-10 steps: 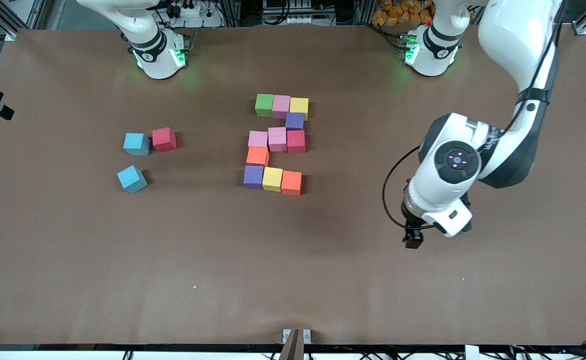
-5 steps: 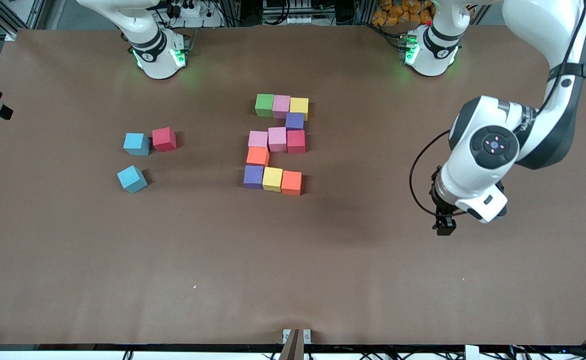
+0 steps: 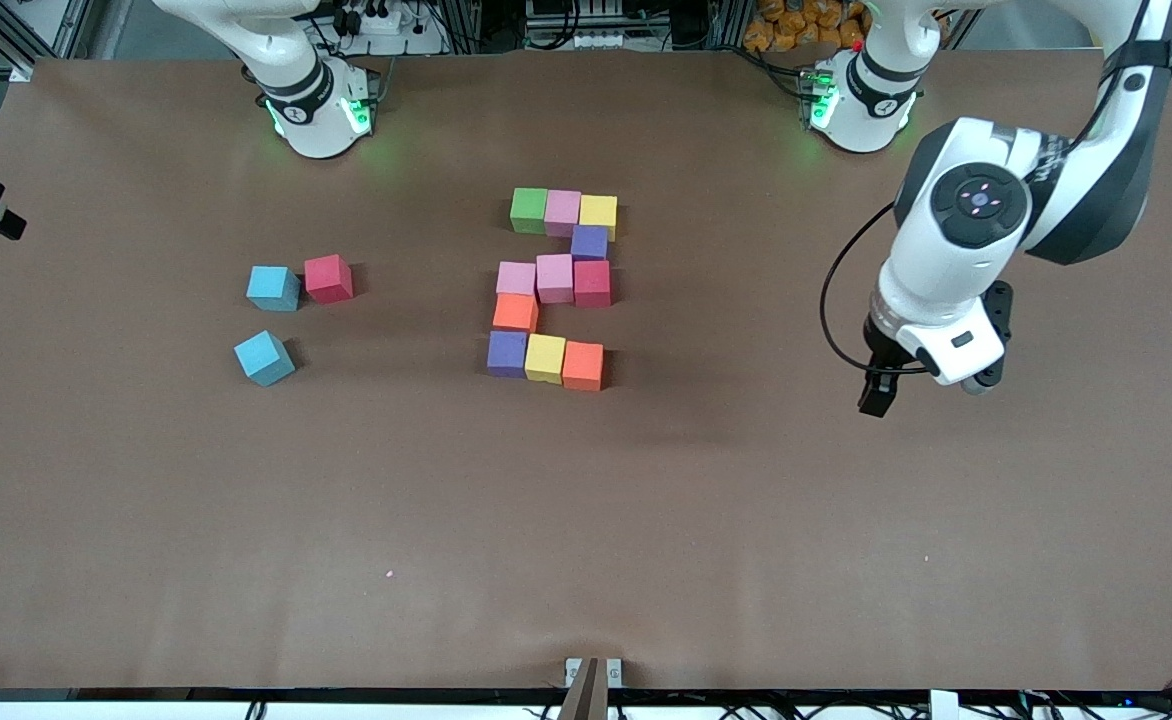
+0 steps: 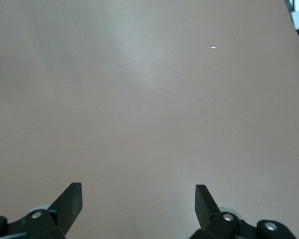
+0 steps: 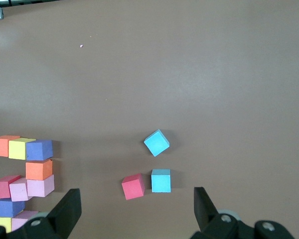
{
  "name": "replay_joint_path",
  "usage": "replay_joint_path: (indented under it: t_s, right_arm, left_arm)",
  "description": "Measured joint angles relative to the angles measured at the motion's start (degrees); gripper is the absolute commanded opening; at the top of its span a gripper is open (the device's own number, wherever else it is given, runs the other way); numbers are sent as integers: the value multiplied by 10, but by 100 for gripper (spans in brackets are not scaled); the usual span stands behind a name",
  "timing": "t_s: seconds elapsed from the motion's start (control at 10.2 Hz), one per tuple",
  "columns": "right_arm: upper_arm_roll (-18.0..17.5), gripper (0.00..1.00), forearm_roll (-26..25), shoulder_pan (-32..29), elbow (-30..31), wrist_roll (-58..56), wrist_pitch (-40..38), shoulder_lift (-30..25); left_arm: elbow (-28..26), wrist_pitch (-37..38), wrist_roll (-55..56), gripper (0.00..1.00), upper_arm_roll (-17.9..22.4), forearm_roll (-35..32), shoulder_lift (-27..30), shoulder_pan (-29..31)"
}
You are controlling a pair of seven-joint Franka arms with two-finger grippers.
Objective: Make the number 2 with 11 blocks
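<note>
Left pincer [image 3: 876, 398] wide open, empty, hanging over bare tabletop [image 3: 706, 520] toward the left arm's end from the number 2 [image 3: 554, 287]. Right pincer [image 5: 137, 209] wide open, empty, raised above the tabletop, arm waiting.

Left pincer [image 3: 874, 398] and right pincer [image 5: 134, 209] both hang open, empty.

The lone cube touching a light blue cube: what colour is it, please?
Red cube, clearest in the front view.
</note>
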State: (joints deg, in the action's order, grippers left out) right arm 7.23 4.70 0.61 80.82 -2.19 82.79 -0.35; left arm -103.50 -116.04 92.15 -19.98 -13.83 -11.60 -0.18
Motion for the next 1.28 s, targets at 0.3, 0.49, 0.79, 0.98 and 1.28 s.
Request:
replay_joint_path:
  t_s: [0.3, 0.49, 0.79, 0.98, 1.28]
  right_arm:
    - [-1, 100, -3, 0, 0, -2, -2, 0]
    - [-3, 100, -12, 2, 1, -10, -4, 2]
    - [-7, 100, -28, 8, 4, -15, -4, 12]
    - [-8, 100, -49, 18, 9, -16, -3, 26]
    - [-9, 100, -52, 34, 20, -18, 19, 37]
  left_arm:
    - [-1, 32, -159, 100, 1, 38, 27, 26]
    - [-1, 60, -254, 100, 1, 52, 46, 34]
    - [1, 85, -399, 100, 0, 62, 67, 33]
    - [17, 99, -478, 100, -7, 71, 71, 32]
    - [90, 205, -628, 100, -8, 100, 74, 33]
